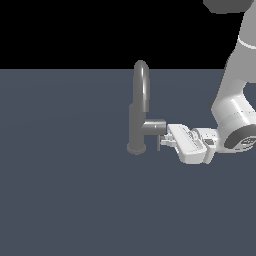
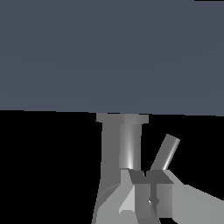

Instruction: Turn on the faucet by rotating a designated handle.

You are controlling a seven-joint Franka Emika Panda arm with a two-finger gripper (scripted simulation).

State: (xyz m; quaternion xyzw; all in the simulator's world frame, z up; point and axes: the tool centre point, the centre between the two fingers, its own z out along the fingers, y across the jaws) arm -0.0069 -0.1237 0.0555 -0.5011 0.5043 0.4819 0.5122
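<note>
Item 1: tabletop [image 1: 60,200]. A flat, dark slate-blue surface fills the lower part of the exterior view under a black background.

Item 2: faucet [image 1: 136,122]. Grey brushed metal, standing upright on the tabletop just left of centre in the exterior view. A round base sits at the 6 o'clock end of the cylindrical body; a tall narrow arched spout rises from the body toward 12 o'clock. A short horizontal stub juts from the body toward 3 o'clock. In the wrist view the faucet [image 2: 118,148] appears inverted, with the base meeting the tabletop [image 2: 109,52].

Item 3: handle [image 1: 159,143]. A thin, short grey rod at the outer end of the stub, hanging toward 6 o'clock from it. In the wrist view the handle [image 2: 166,152] shows as a tilted grey rod close beside the body.

Item 4: fingers [image 1: 164,141]. They lie level, at 3 o'clock from the handle, tips reaching the rod. The gap looks narrow, and they seem to meet the rod, but a firm grip cannot be told. In the wrist view one of the fingers [image 2: 139,192] sits at the rod's near end.

Item 5: arm [image 1: 235,100]. White, entering from the upper corner on the exterior view's right and descending to the wrist.
</note>
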